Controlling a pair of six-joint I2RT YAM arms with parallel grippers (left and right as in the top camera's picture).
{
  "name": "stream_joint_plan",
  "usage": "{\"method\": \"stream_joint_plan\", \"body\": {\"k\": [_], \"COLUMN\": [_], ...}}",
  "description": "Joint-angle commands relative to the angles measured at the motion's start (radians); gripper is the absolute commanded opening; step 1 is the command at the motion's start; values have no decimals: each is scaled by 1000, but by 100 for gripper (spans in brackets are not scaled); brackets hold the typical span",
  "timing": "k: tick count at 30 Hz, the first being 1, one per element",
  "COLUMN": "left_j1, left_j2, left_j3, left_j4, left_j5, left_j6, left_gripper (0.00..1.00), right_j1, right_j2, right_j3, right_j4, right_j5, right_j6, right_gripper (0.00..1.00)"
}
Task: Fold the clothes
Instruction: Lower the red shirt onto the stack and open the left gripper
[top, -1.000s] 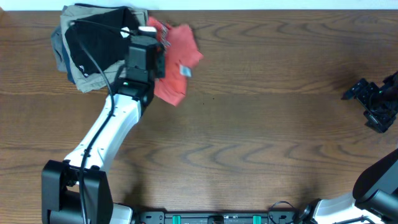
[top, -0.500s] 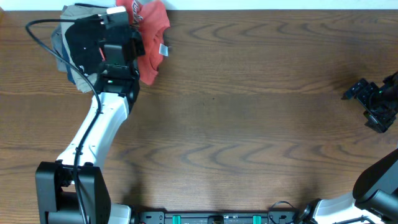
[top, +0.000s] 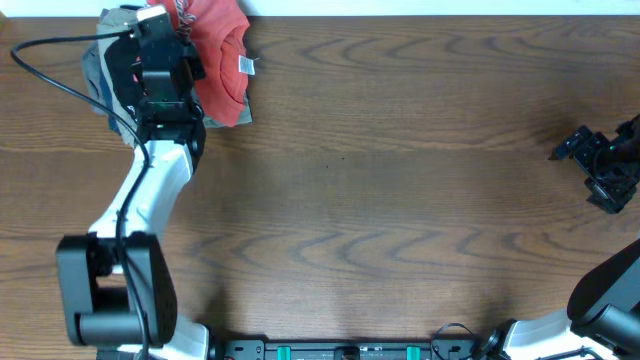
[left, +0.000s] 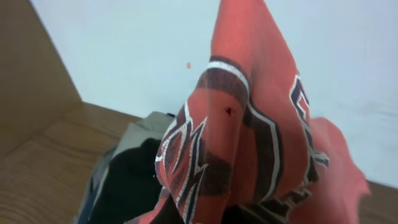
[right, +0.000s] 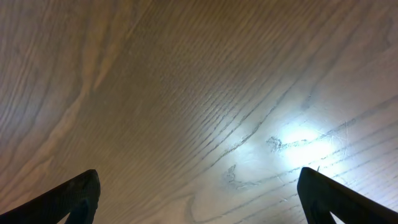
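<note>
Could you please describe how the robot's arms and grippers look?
The left arm has a white link, black joints and base, a looping black cable and a green light at the wrist. The right arm is white and black; the right gripper is black and angular.

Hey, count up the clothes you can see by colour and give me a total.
Red-orange T-shirt: 1
Black garment: 1
Khaki garment: 1
Blue garment: 1
Total: 4

Wooden table — folded garments atop
</note>
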Motion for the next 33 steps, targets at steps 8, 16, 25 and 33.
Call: {"method": "stream_joint_plan", "body": {"k": [8,16,25,33], "left_j1": [89,186,167,38], "left_j2": [125,231,188,72], "left_j3": [30,31,31,31], "left_j4": [195,209,229,260], "left_j5": [-217,-218,-219,-140], "left_j6": [6,6,92,92], "left_gripper": [6,31,78,68], "right_j1": [-8,-8,-8,-8], "right_j2": [-18,-18,-18,-18], "right_j3": [12,12,12,12], "right_j4": [0,0,0,0], "right_j5": [9,9,9,9], "right_j6": [-1,-1,-1,-1], "right_gripper": [99,99,99,99]}}
